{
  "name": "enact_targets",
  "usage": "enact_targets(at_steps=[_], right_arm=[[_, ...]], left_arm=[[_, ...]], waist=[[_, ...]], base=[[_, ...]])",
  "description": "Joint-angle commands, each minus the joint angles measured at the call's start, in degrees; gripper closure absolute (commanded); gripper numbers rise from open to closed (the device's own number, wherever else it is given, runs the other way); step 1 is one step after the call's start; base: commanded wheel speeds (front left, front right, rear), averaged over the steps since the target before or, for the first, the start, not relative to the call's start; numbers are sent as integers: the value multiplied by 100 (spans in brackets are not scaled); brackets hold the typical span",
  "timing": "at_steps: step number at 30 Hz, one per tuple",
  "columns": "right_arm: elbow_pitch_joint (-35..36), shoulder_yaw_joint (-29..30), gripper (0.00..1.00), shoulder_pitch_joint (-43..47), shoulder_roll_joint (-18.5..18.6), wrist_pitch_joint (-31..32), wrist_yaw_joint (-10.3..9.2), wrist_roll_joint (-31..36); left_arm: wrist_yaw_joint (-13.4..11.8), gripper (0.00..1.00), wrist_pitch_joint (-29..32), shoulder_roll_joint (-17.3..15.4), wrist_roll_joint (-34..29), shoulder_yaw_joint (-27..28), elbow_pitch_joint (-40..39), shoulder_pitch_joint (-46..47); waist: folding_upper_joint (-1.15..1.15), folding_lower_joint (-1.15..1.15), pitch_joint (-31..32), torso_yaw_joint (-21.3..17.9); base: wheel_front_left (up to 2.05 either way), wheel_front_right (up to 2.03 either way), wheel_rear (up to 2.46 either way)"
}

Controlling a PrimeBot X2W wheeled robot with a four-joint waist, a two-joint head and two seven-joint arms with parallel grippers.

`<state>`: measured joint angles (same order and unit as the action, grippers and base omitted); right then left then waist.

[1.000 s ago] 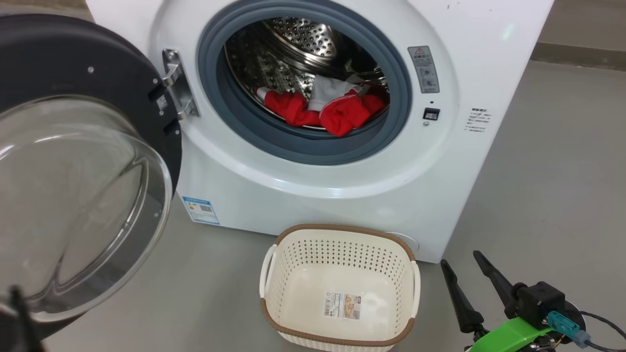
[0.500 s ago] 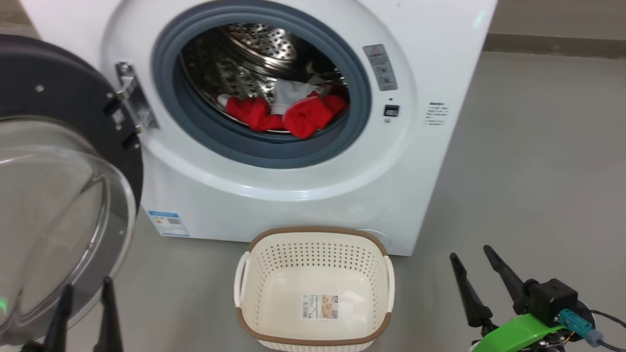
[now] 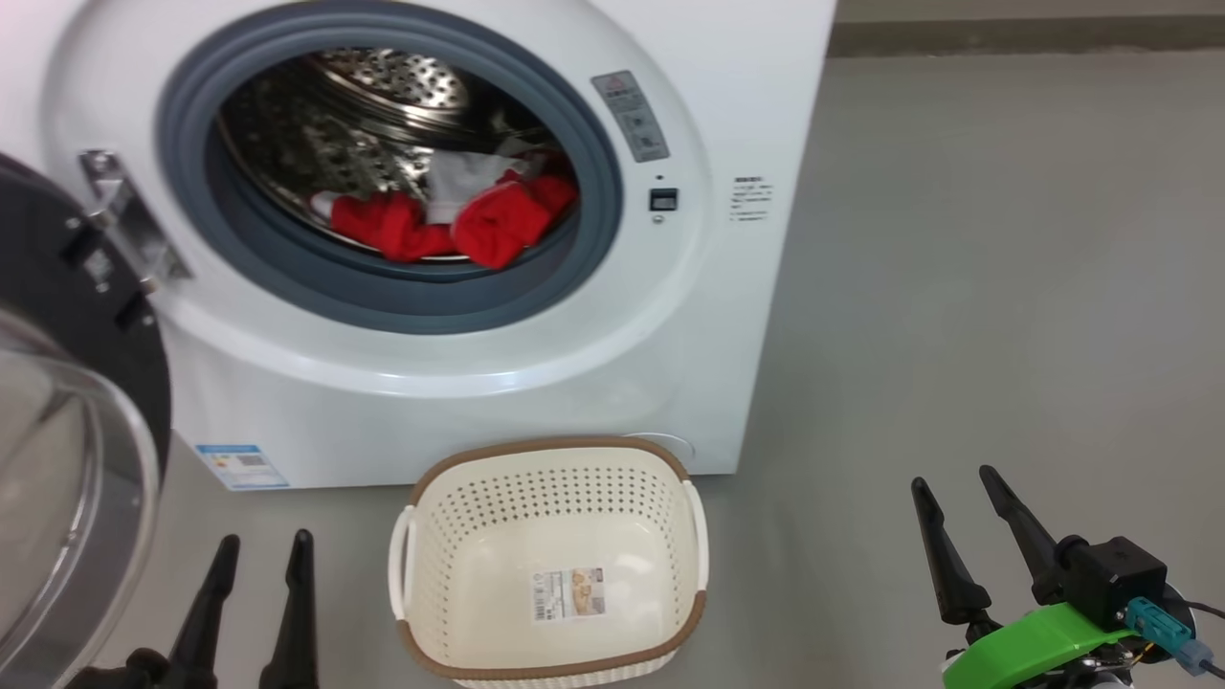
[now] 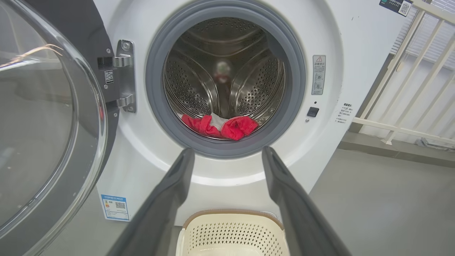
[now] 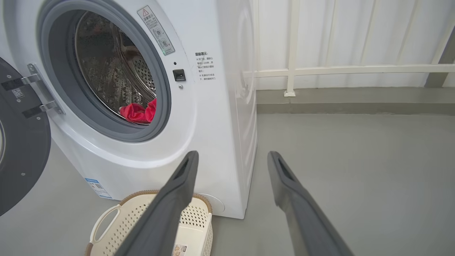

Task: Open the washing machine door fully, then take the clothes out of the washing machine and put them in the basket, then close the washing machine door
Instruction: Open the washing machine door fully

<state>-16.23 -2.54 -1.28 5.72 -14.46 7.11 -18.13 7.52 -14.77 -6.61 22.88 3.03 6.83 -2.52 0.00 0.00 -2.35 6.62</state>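
Note:
The white washing machine (image 3: 478, 383) stands with its door (image 3: 67, 459) swung wide to the left, glass bowl facing out. Red clothes (image 3: 450, 220) with a light grey part lie at the bottom of the steel drum, as the left wrist view also shows the clothes (image 4: 222, 126). The cream basket (image 3: 550, 565) sits empty on the floor before the machine. My left gripper (image 3: 266, 545) is open at the lower left, beside the door and left of the basket. My right gripper (image 3: 957, 478) is open at the lower right, over bare floor.
Grey floor (image 3: 1005, 287) spreads to the right of the machine. A white railing (image 5: 337, 69) and wall run behind it. The open door (image 4: 42, 124) takes up the space to the left of the drum opening.
The head camera has swung right, shifting the whole scene left. My left gripper has come up into view at the lower left, open. The right gripper is much as before.

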Motion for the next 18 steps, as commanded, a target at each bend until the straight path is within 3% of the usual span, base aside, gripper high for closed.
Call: enact_targets(at_steps=[1,8,18], right_arm=[[184,-102,0,-45,75,-54,37,-20],[259,-28,0,-38,87,-54,37,-44],[307,102,0,16,62,-54,37,-40]], left_arm=[[-3,0,-23,-126,45,135,-172,83],[-3,0,-23,-111,92,-15,-165,136],[-3,0,-23,-83,115,-63,-162,216]], waist=[[0,0,-93,-180],[0,0,-177,-442],[0,0,-200,-516]], base=[[0,0,0],[0,0,0],[0,0,0]])
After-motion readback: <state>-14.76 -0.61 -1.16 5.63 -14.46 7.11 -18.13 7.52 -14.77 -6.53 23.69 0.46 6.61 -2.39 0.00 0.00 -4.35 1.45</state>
